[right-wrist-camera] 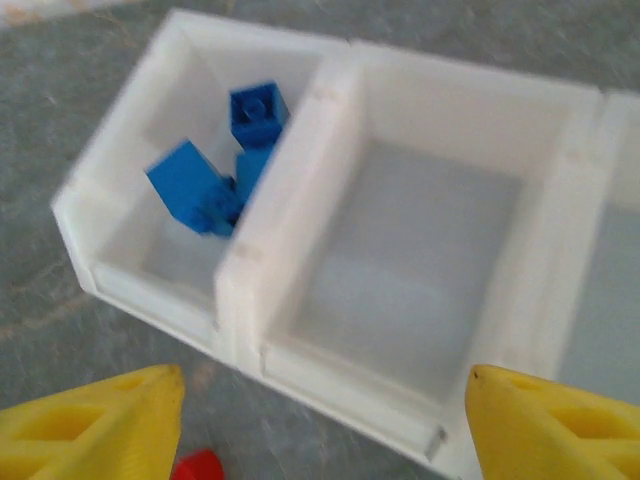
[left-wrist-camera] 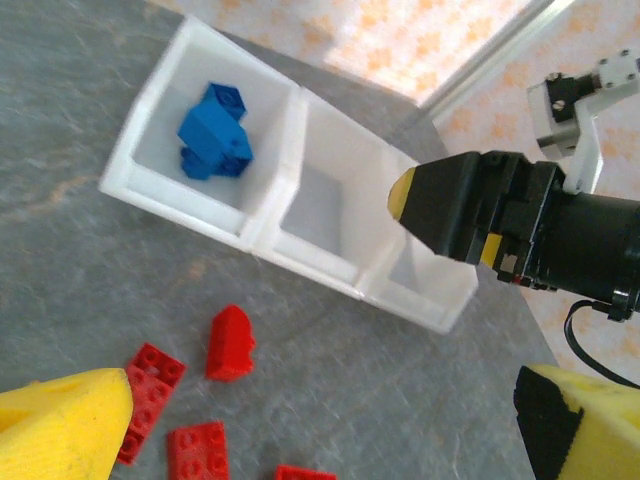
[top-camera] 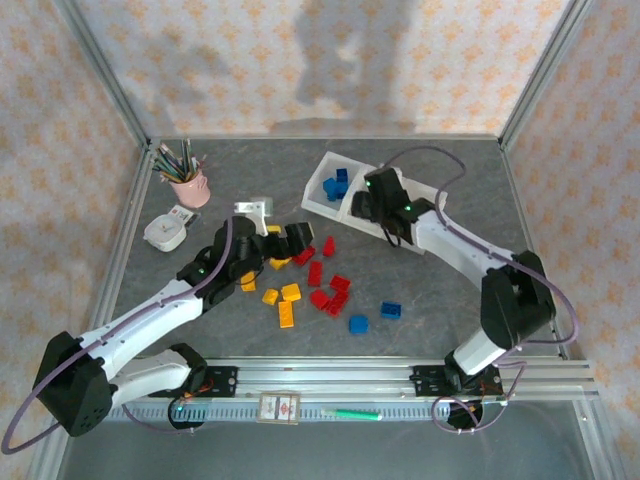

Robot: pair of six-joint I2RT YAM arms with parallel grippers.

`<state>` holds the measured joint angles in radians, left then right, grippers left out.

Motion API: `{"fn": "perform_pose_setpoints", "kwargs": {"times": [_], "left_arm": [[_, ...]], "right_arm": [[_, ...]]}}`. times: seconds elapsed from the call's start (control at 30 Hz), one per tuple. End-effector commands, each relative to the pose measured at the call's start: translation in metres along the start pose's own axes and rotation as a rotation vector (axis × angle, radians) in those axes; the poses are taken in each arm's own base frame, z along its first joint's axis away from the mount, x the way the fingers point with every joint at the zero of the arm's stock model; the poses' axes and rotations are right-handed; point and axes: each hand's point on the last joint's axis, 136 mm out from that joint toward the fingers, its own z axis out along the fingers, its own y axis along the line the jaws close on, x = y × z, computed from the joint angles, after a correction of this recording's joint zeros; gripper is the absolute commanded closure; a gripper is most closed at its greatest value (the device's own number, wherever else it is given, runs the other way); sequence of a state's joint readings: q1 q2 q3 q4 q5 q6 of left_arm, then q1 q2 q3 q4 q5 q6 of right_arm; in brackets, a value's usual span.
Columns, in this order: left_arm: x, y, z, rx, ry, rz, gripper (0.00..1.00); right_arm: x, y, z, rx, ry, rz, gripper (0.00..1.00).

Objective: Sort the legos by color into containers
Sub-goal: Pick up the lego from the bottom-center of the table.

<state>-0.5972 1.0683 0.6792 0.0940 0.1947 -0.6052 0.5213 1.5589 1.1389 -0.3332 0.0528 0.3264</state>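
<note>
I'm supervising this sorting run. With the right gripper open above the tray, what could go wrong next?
1. The right gripper hangs open over the tray; pulling away, a finger could catch a wall and shift it.
2. The loose blue bricks lie close to red bricks; a grab may nudge those.
3. The left gripper hovers nearby; the arms could clash.

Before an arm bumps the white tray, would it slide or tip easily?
Probably it slides: the tray looks thin and translucent, holding a few blue legos. Tipping seems unlikely, since it sits low and long on the table.
</note>
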Motion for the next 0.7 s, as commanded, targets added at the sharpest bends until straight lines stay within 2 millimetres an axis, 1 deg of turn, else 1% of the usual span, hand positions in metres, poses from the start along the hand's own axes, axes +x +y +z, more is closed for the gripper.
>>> {"fn": "perform_pose_setpoints", "kwargs": {"times": [0.0, 0.03, 0.2, 0.33, 0.37, 0.53, 0.67], "left_arm": [[0.017, -0.005, -0.002, 0.019, 0.021, -0.016, 0.01], [0.021, -0.006, -0.001, 0.03, 0.024, -0.024, 0.01], [0.04, -0.013, 0.0, 0.065, 0.037, -0.057, 0.01], [0.048, -0.019, 0.003, 0.088, 0.035, -0.067, 0.01], [0.05, -0.02, 0.004, 0.088, 0.041, -0.066, 0.01], [0.051, -0.024, 0.008, 0.081, 0.059, -0.048, 0.01], [0.051, -0.024, 0.008, 0.082, 0.055, -0.056, 0.01]], "right_arm": [[0.035, -0.034, -0.015, 0.112, 0.069, 0.05, 0.23], [0.046, -0.041, -0.018, 0.132, 0.09, 0.058, 0.22], [0.098, -0.064, -0.032, 0.201, 0.165, 0.076, 0.16], [0.129, -0.084, -0.042, 0.273, 0.206, 0.09, 0.1], [0.135, -0.086, -0.043, 0.276, 0.216, 0.099, 0.09], [0.176, -0.075, -0.045, 0.215, 0.296, 0.131, 0.08], [0.197, -0.076, -0.047, 0.223, 0.327, 0.137, 0.08]]}}
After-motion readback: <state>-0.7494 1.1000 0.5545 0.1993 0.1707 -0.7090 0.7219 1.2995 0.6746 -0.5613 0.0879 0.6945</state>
